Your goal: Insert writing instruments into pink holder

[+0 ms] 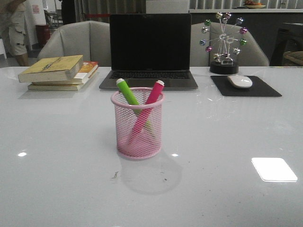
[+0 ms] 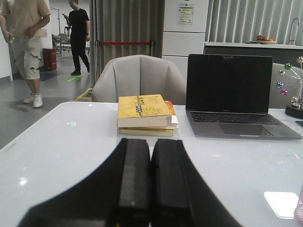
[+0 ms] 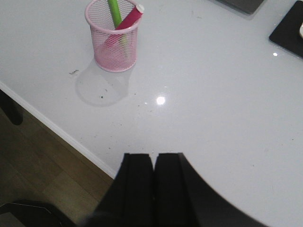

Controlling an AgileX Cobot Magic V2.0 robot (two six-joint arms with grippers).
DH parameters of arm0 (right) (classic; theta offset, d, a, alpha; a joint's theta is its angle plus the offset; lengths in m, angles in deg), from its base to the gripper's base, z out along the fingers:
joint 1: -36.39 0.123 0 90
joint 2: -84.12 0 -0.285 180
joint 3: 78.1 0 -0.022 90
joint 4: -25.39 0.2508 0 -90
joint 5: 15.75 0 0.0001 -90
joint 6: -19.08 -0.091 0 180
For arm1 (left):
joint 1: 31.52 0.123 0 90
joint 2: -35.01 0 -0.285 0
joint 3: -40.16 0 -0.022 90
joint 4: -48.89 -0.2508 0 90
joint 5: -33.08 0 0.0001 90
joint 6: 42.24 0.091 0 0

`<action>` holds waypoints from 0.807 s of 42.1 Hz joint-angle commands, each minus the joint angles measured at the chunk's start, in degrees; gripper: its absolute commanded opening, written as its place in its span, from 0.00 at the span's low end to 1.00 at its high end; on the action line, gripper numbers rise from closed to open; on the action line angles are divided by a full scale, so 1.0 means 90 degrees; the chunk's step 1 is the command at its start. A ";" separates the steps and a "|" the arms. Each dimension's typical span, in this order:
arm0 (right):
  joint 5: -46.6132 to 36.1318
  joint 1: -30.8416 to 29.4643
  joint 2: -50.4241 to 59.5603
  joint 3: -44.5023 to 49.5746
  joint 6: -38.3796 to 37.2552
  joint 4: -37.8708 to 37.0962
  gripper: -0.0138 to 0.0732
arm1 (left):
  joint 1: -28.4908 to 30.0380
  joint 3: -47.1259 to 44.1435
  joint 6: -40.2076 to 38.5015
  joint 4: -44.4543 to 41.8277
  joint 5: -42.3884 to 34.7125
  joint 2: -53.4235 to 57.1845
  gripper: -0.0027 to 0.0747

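Both markers sit in the cup (image 1: 138, 124), mid-table, near side of the laptop (image 1: 149, 49). Green marker (image 1: 128, 91) leans far-left, pink marker (image 1: 152, 98) far-right; long axes cross inside, white ends up. You've got the left gripper (image 2: 150, 182) and right gripper (image 3: 153, 182) pressed closed, empty, well clear of the cup. Risk, I think: any arm sweep clipping the protruding ends could tip the light mesh cup. Bottom contact is hard to see through the mesh.

Both wrists end in broad, matte black jaws with flat, squared tips.
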 commanded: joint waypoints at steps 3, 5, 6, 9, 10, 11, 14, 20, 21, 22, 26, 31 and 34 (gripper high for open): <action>-0.0384 -0.0026 -0.0004 -0.0164 0.0064 -0.0016 0.23 | -0.0046 0.0009 -0.0050 0.0000 -0.0546 0.0125 0.16; -0.0384 -0.0026 -0.0004 -0.0164 0.0064 -0.0016 0.23 | -0.0046 0.0009 -0.0050 0.0000 -0.0546 0.0125 0.16; -0.0386 -0.0026 -0.0004 -0.0158 0.0064 -0.0016 0.23 | -0.0046 0.0009 -0.0050 0.0000 -0.0546 0.0125 0.16; -0.0379 -0.0104 0.0049 -0.0144 0.0064 -0.0016 0.23 | -0.0046 0.0009 -0.0050 0.0000 -0.0546 0.0125 0.16; -0.0391 -0.0183 0.0073 -0.0128 0.0064 0.0028 0.23 | -0.0046 0.0009 -0.0050 0.0000 -0.0546 0.0125 0.16; -0.0440 -0.0317 0.0120 -0.0086 0.0064 0.0056 0.23 | -0.0046 0.0009 -0.0050 0.0000 -0.0546 0.0125 0.16; -0.0778 -0.0734 0.0321 0.0130 0.0064 0.0154 0.23 | -0.0046 0.0009 -0.0050 0.0000 -0.0546 0.0125 0.16; -0.2091 -0.1656 0.1062 0.0977 0.0064 0.0406 0.23 | -0.0046 0.0009 -0.0050 0.0000 -0.0546 0.0125 0.16; -0.2313 -0.1804 0.1189 0.1137 0.0064 0.0420 0.23 | -0.0046 0.0009 -0.0050 0.0000 -0.0546 0.0125 0.16; -0.2536 -0.1951 0.1316 0.1305 0.0064 0.0456 0.23 | -0.0046 0.0009 -0.0050 0.0000 -0.0546 0.0125 0.16; -0.3653 -0.2620 0.1946 0.2102 0.0064 0.0456 0.23 | -0.0046 0.0009 -0.0050 0.0000 -0.0546 0.0125 0.16; -0.4519 -0.3196 0.2597 0.2948 0.0064 0.0510 0.23 | -0.0046 0.0009 -0.0050 0.0000 -0.0546 0.0125 0.16; -0.4833 -0.3415 0.2940 0.3337 0.0064 0.0559 0.23 | -0.0046 0.0009 -0.0050 0.0000 -0.0546 0.0125 0.16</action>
